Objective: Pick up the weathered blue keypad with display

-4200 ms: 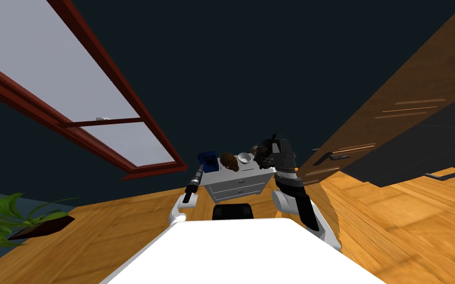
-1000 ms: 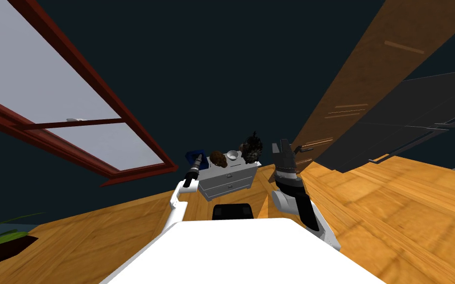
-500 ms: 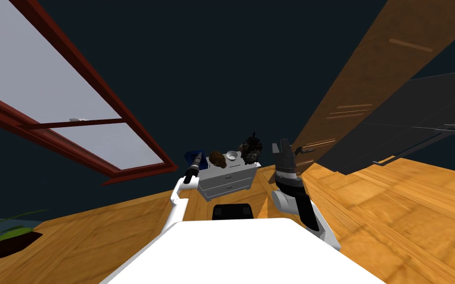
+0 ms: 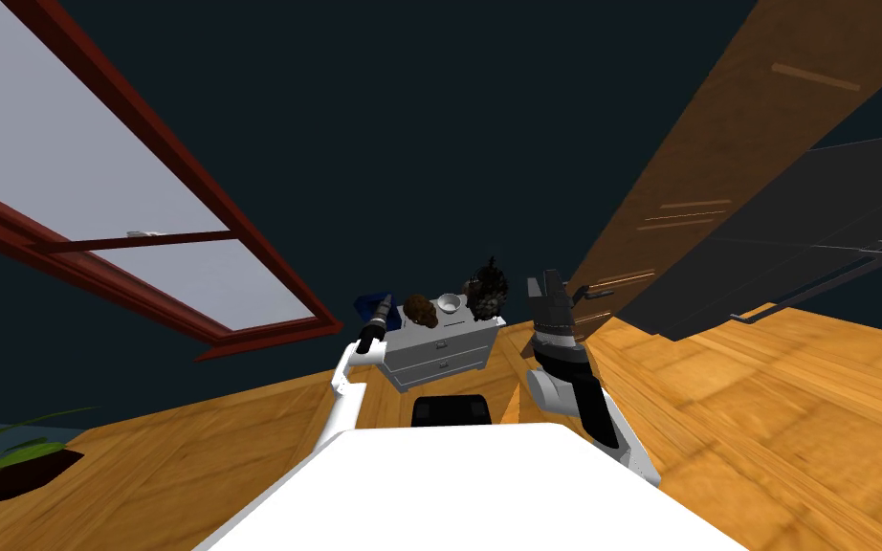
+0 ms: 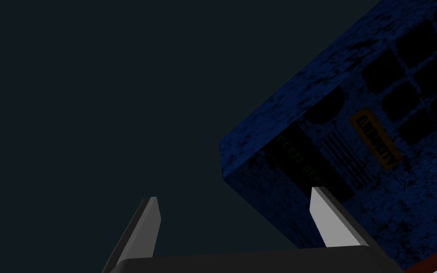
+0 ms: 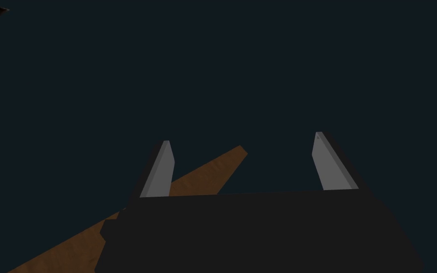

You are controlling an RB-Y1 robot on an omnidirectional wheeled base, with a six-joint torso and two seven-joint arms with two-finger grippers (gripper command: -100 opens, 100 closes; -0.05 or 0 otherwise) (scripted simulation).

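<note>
Four things share the top of the white drawer chest (image 4: 444, 352) in the head view: the blue keypad (image 4: 367, 305) at its left end, then a brown lump (image 4: 420, 308), a white bowl (image 4: 449, 302) and a dark spiky ornament (image 4: 489, 285). My left gripper (image 4: 383, 310) is right up against the keypad. The right gripper (image 4: 550, 285) hangs raised, well apart from the chest on its right.

In the left wrist view the keypad is a scuffed blue box close ahead, its face carrying dark key squares, a yellow label and a dim green display strip. My fingers stand apart but off-centre: one fingertip (image 5: 318, 201) overlaps the keypad's face, while the other (image 5: 152, 208) has only dark wall behind it. I judge the box is not between the blades yet, so I need a sideways shift toward it before closing.

It looks rigid and hard-cornered, probably light, with nothing to squash. I would take it across two opposite flat side walls, clear of keys and display; a corner hold could let it twist.

In the right wrist view those fingers are spread wide, holding nothing.
</note>
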